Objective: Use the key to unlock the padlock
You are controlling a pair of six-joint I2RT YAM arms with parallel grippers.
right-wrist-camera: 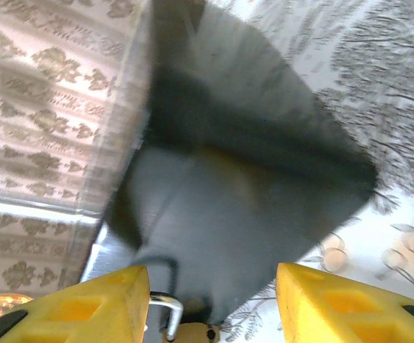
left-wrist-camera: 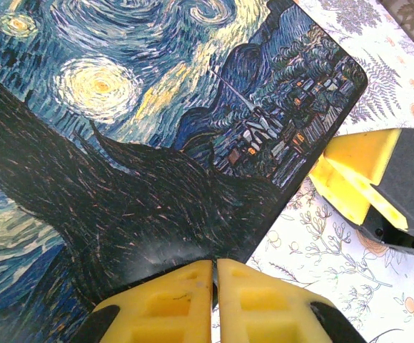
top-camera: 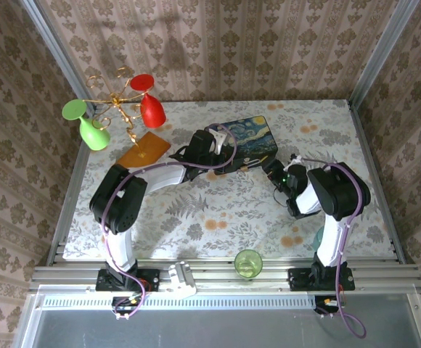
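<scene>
Mostly blurred, the painted box [right-wrist-camera: 250, 179] looms behind the right claw [right-wrist-camera: 213, 286], jaws wide apart; between them, at the bottom edge, the padlock [right-wrist-camera: 173, 314] is cut off — just a silver shackle and brass sliver. The left claw [left-wrist-camera: 215, 275] sits closed against the box's rim — any pinched thing hidden.

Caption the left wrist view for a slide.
Left gripper shut at the edge of the painted box, right gripper beside its corner, over the floral table.
</scene>
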